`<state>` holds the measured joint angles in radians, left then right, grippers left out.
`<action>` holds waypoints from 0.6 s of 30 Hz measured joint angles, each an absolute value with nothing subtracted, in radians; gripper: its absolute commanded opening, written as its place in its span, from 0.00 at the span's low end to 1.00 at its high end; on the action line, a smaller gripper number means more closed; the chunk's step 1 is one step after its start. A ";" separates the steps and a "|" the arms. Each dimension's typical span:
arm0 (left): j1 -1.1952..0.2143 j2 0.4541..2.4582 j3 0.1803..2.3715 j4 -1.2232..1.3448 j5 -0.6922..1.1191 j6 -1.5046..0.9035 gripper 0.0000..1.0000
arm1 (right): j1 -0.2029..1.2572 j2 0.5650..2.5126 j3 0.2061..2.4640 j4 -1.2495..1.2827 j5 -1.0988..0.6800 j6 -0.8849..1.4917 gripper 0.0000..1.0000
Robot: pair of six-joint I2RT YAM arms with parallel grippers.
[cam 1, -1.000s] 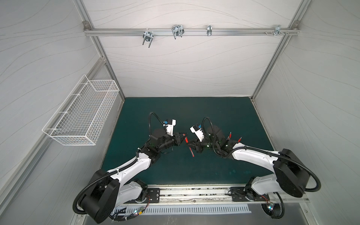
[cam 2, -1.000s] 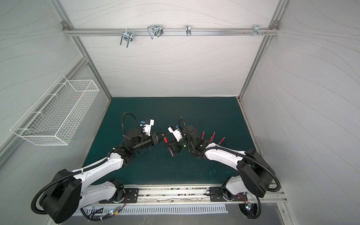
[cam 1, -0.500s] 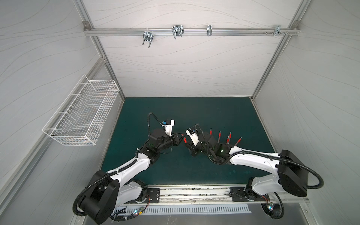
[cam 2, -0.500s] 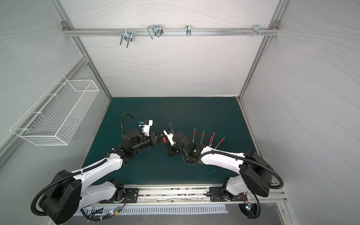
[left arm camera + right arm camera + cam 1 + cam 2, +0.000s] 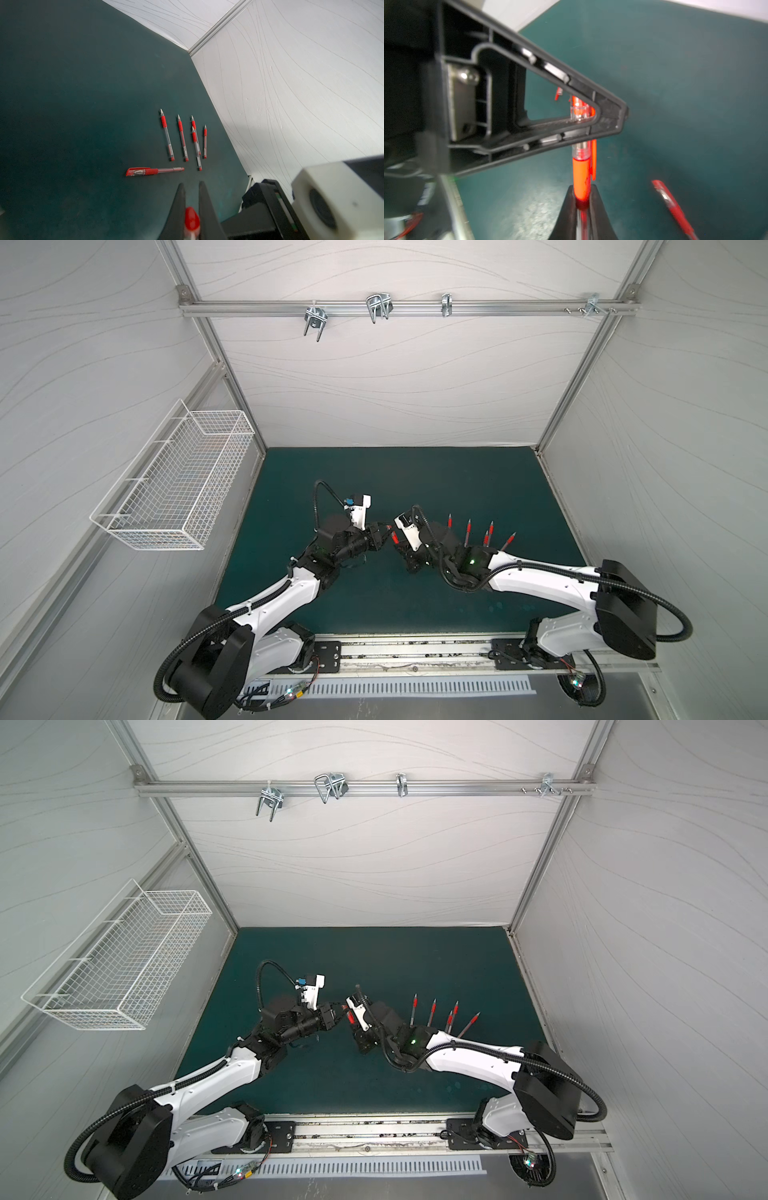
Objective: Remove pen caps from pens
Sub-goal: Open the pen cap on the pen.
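Note:
My left gripper [image 5: 191, 187] is shut on the rounded red end of a pen cap [image 5: 191, 218]. The right gripper [image 5: 581, 190] is shut on the same pen [image 5: 581, 176], whose cap clip [image 5: 593, 158] shows between the two grippers. In both top views the grippers meet tip to tip above the middle of the green mat, left gripper [image 5: 384, 536] against right gripper [image 5: 400, 548]. Several uncapped pens [image 5: 166, 135] lie in a row on the mat, also in a top view as uncapped pens [image 5: 432, 1013]. One capped pen [image 5: 153, 171] lies crosswise before them.
A white wire basket [image 5: 174, 485] hangs on the left wall. A capped pen [image 5: 672, 205] lies on the mat beside my right gripper. The mat [image 5: 415, 481] ends at white walls behind and to the right.
The right arm has swung a little left, uncovering more of the row of pens, with the cap end already in my left gripper's jaws. The left arm has barely moved.

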<state>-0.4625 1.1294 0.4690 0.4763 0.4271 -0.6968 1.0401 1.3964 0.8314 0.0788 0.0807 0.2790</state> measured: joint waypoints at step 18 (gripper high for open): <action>-0.431 1.065 0.417 0.461 0.391 -0.729 0.00 | 1.069 1.472 0.912 0.032 0.050 0.267 0.00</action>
